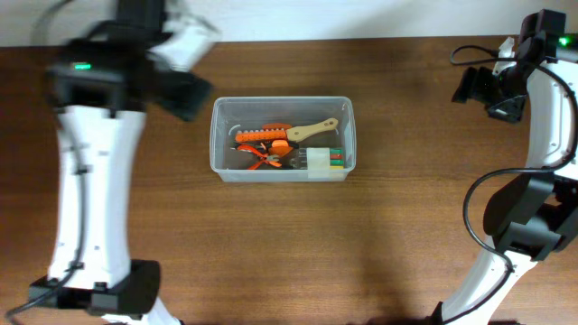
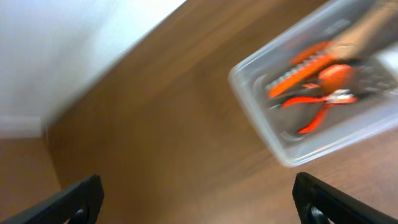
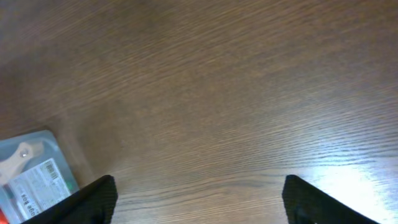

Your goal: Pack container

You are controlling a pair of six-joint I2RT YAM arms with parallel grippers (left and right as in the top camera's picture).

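Observation:
The clear plastic container stands on the wooden table in the overhead view. It holds an orange bit holder, orange-handled pliers, a wooden-handled tool and a white packet. My left gripper is open and empty, raised to the left of the container, which is blurred in the left wrist view. My right gripper is open and empty over bare wood far right of the container, whose corner shows at the left edge.
A white wall or surface lies beyond the table's back edge. The arm bases stand at the front left and front right. A black cable loops by the right arm.

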